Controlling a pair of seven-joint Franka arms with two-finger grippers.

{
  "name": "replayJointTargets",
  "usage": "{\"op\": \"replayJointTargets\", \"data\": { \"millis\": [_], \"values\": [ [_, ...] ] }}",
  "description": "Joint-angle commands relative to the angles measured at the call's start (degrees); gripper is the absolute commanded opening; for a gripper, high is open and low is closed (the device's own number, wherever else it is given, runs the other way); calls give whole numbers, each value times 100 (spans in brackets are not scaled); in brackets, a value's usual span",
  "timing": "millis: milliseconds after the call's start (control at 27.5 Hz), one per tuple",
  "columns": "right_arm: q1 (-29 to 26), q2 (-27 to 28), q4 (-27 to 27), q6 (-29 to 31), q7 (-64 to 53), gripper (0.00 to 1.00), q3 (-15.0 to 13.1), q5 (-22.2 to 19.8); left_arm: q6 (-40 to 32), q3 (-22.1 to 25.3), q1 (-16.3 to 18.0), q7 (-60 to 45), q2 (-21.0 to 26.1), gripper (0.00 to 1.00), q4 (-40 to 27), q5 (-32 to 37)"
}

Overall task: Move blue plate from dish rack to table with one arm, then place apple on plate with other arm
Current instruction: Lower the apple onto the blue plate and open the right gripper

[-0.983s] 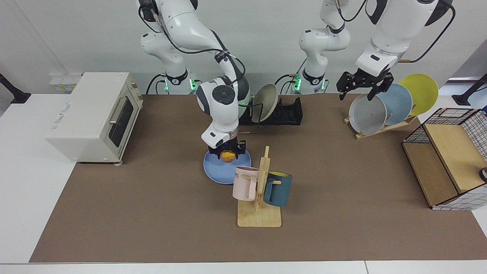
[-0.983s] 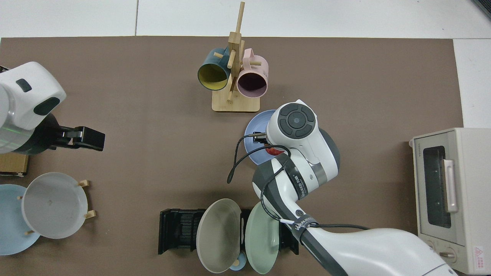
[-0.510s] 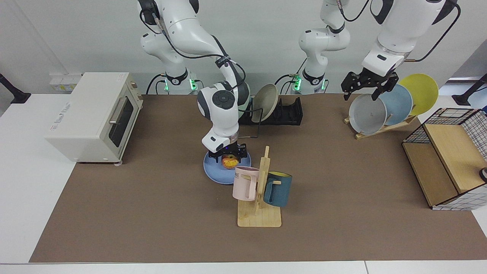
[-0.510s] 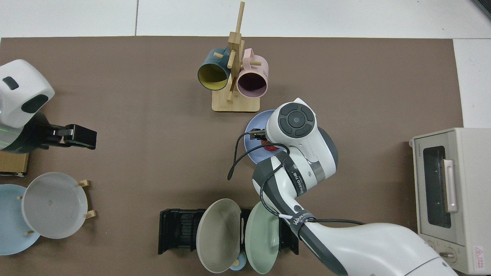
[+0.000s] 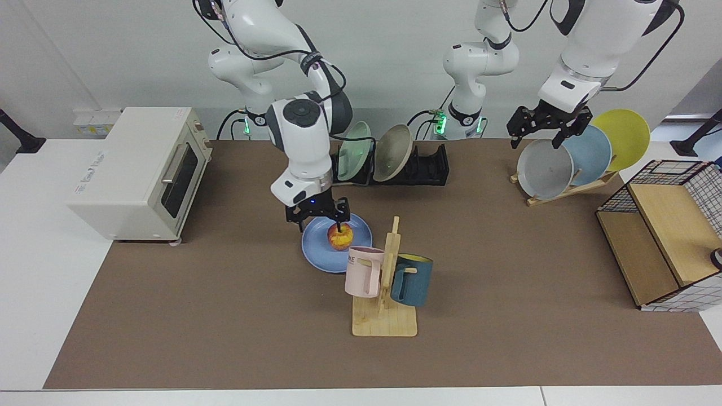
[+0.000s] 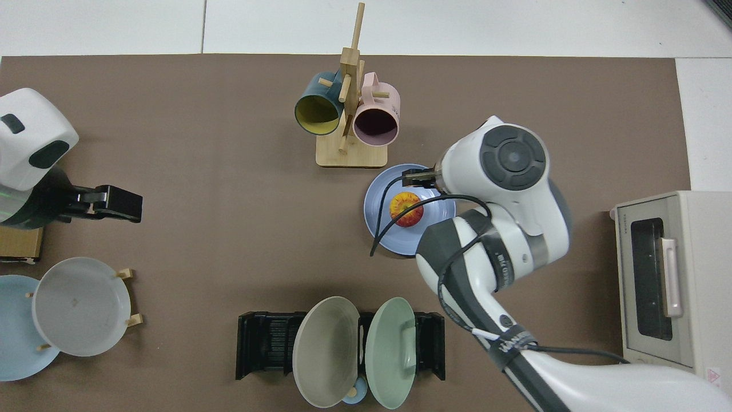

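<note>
The apple (image 5: 340,236) is sitting on the blue plate (image 5: 316,254), a little off the plate's centre, and the plate is lying flat on the table (image 5: 225,316) just beside the wooden mug stand (image 5: 385,316). The right gripper (image 5: 316,217) is hovering above the plate's edge on the toaster oven's (image 5: 141,169) side, clear of the apple. Its fingers are standing spread apart and holding nothing; in the facing view one fingertip is showing close above the fruit, and contact cannot be confirmed.

The apple is resting stem side up, red with yellow patches, and partly crossed by the arm's black cable in the top view (image 6: 406,209).

The left gripper (image 5: 544,131) is waiting above the grey plate (image 5: 544,169) on the slanted wooden stand (image 5: 564,192), well apart from the work, with its fingers parted and empty.

The dish rack (image 5: 423,166) is carrying a green plate (image 5: 354,151) and a beige plate (image 5: 393,152).
</note>
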Motion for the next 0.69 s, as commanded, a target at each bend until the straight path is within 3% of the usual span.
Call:
{"op": "replayJointTargets", "data": {
  "millis": [0, 291, 656],
  "values": [
    [-726, -296, -128, -61, -1208, 100, 71, -51, -160, 5, 14, 14, 26, 100, 129, 74],
    [-1509, -436, -119, -131, -2414, 100, 63, -95, -160, 5, 14, 14, 26, 100, 129, 74],
    [-1738, -858, 170, -1211, -2617, 100, 71, -86, -160, 5, 14, 14, 26, 100, 129, 74]
  ]
}}
